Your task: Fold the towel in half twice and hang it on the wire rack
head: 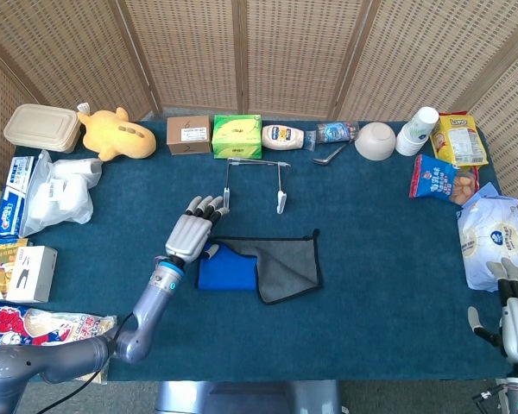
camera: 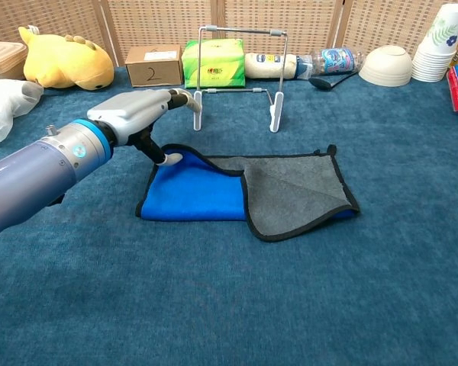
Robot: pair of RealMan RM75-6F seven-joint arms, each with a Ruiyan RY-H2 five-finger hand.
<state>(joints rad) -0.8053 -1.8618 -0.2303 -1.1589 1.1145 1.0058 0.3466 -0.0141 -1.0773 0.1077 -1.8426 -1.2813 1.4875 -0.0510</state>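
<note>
The towel [head: 285,263] [camera: 294,191] lies on the blue table, a grey flap folded over its right part and blue cloth [camera: 195,194] showing on the left. Behind it stands the wire rack [head: 255,181] [camera: 237,32], bare. My left hand [head: 190,231] [camera: 141,114] hovers at the towel's back left corner with fingers stretched out. Its thumb tip sits at the raised corner edge, and the hand holds nothing. My right hand [head: 516,315] stays at the table's front right edge, fingers up and empty; the chest view does not show it.
Along the back stand a yellow plush [head: 116,134], a cardboard box [head: 188,134], a green tissue box [head: 236,135], a mayonnaise bottle [head: 282,136], a bowl [head: 375,141] and stacked cups [head: 417,129]. Snack bags [head: 445,179] line the right side, plastic bags [head: 60,190] the left.
</note>
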